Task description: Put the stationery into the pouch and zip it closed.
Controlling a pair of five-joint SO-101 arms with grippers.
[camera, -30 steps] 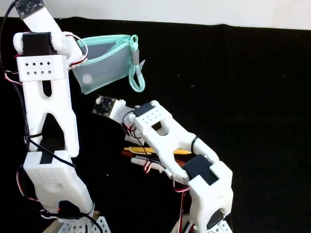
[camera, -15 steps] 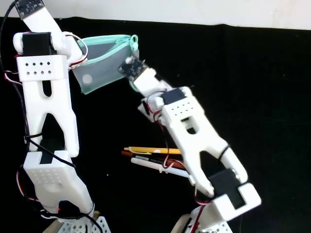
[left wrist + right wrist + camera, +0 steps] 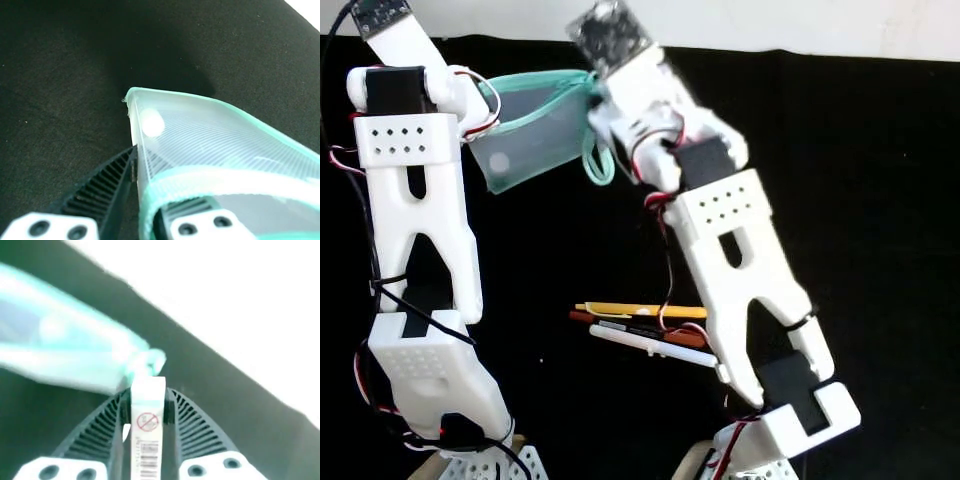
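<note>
Right tool pinches a white stick. Its label shows a red prohibition sign and a barcode; the print is unreadable. Left tool is clamped on a corner of the teal pouch, held above the tabletop. Pens lie on the tabletop. Since 1 s ago the right arm has swung from the pens up to the pouch.

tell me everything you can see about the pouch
The pouch is a flat, translucent case of ribbed, plastic-looking material with mint-green trim and a white round spot near one corner. A green loop strap hangs from its far end. The left hand clamps the other end and holds it tilted above the black table. The right hand, gripping a white labelled item, is right at the strap end; contact cannot be judged. Whether the zip is open cannot be told.
</note>
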